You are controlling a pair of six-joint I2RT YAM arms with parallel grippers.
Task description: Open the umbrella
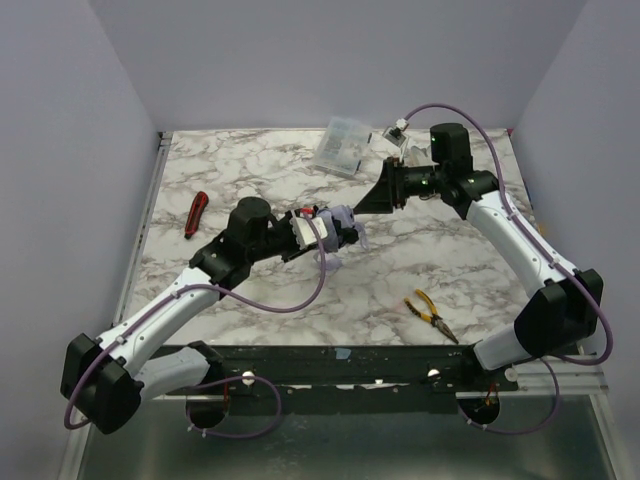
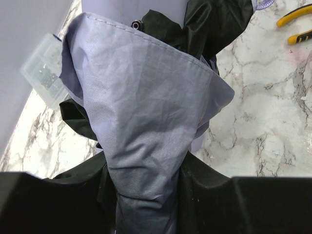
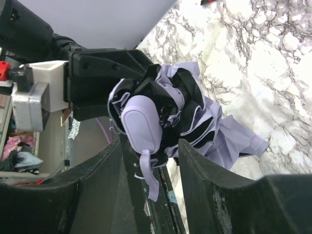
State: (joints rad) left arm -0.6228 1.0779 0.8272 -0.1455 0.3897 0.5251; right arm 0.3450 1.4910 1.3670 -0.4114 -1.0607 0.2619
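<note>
The folded umbrella (image 1: 345,232) hangs above the middle of the marble table, its lavender and black fabric bunched. My left gripper (image 1: 328,236) is shut on that bundle; in the left wrist view the pale fabric (image 2: 146,97) fills the gap between the black jaws of the left gripper (image 2: 146,183). My right gripper (image 1: 367,203) comes in from the far right, pointing at the umbrella. In the right wrist view the pale rounded handle (image 3: 141,122) sits just past the tips of the right gripper (image 3: 150,146). Its jaws stand apart, with only the handle strap (image 3: 148,173) dangling between them.
A clear plastic box (image 1: 343,145) lies at the back of the table and shows again as the box (image 2: 41,63) in the left wrist view. Yellow-handled pliers (image 1: 430,313) lie near the front right. A red-handled tool (image 1: 195,213) lies at the left. Plain walls enclose three sides.
</note>
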